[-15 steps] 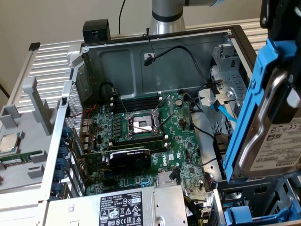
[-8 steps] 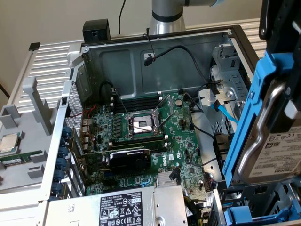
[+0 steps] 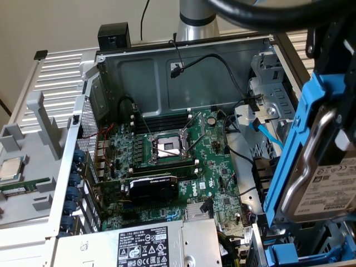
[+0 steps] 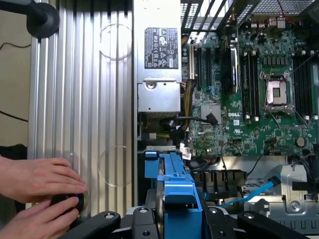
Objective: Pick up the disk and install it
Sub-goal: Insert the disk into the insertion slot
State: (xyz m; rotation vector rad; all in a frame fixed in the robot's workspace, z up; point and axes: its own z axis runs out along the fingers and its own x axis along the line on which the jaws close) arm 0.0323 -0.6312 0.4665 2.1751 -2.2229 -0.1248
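The disk (image 3: 325,186), a silver hard drive with a white label, sits clipped in a bright blue carrier frame (image 3: 297,139). It hangs tilted above the open computer case's side on the exterior view's right. My gripper (image 4: 177,219) is shut on the disk. In the wrist view the blue carrier (image 4: 179,191) stands edge-on between my black fingers (image 4: 107,221), over the drive bay area (image 4: 294,189). The dark gripper body (image 3: 339,44) rises above the carrier in the exterior view.
The open case holds a motherboard (image 3: 183,161) with a bare CPU socket (image 3: 169,146), a graphics card (image 3: 153,186) and a grey power supply (image 3: 150,245). A blue cable (image 3: 267,136) and black wires cross near the metal drive cage (image 3: 267,100). A person's hands (image 4: 35,184) rest on the ribbed grey surface (image 4: 84,99).
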